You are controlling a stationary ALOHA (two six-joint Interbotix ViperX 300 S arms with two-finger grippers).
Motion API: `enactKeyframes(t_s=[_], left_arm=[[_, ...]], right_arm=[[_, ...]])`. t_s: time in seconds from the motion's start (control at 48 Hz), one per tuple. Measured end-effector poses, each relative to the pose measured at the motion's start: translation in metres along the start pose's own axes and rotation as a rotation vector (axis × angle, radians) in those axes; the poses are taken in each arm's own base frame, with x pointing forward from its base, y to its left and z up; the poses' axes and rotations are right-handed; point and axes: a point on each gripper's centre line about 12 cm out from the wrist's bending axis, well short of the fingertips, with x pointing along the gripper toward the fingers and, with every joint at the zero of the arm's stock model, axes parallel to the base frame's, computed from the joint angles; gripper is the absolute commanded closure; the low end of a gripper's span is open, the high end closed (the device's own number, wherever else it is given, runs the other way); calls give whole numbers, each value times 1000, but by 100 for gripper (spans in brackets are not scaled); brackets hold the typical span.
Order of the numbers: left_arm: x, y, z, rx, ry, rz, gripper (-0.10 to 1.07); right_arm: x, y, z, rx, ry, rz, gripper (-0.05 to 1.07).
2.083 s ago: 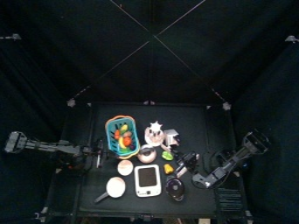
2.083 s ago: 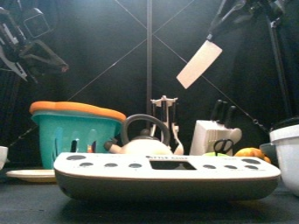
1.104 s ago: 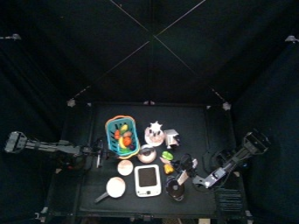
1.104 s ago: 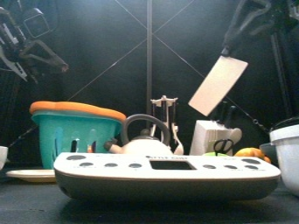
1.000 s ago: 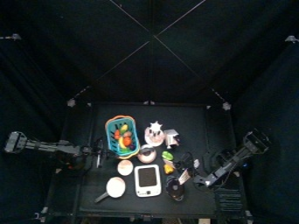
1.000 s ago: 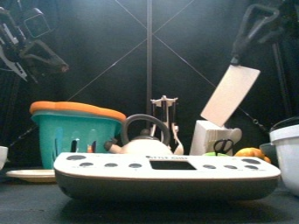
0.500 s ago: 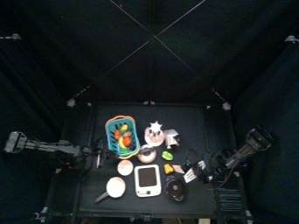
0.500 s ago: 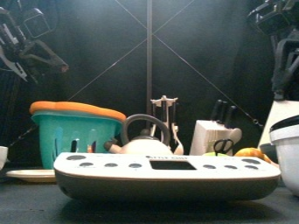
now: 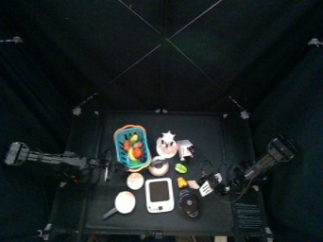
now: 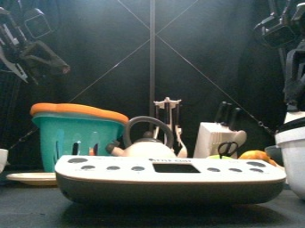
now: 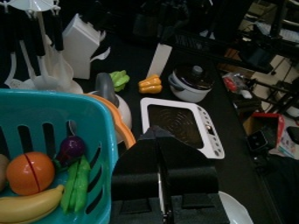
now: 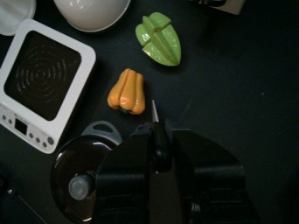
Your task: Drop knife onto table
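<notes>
Black curtains close off the pen, and the black table [image 9: 209,132] is crowded across its front half. Near the right edge, the right gripper [image 12: 156,138] hangs low with its jaws pinched tight on the knife [image 12: 155,114]. The knife has not been let go. Its blade juts out past the jaw tips and points down at bare tabletop just beside an orange pepper [image 12: 128,91].

From the right wrist the blade is edge-on, so all that shows is a thin pale line. The left wrist view, looking across the table, shows its broad side instead: a flat, pale, rectangular, cleaver-like slab [image 11: 159,59] standing upright next to a round white pot with a dark lid. In neither view can I tell whether the tip touches the surface.

Close around it lie a glossy green star fruit [image 12: 160,39], a white plastic toy stove with a ringed black plate, and a smooth white kettle [image 12: 91,10]. At table height the toy stove fills the front edge, and behind it stand a slotted teal basket [image 10: 78,134] with an orange rim and a white knife block [image 10: 218,138].

The left gripper [image 11: 163,153] rests at the left edge above the basket, its jaws together on nothing.
</notes>
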Motion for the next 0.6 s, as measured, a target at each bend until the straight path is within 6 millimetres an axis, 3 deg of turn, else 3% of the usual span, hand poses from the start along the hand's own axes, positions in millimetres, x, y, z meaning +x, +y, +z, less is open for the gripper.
enactKeyframes(t_s=[0.417, 0.604], left_arm=[[0, 0, -1, 0, 2, -1, 100], [0, 0, -1, 0, 2, -1, 100]], right_arm=[[3, -11, 2, 51, 19, -33, 37], [4, -12, 2, 48, 21, -37, 27]])
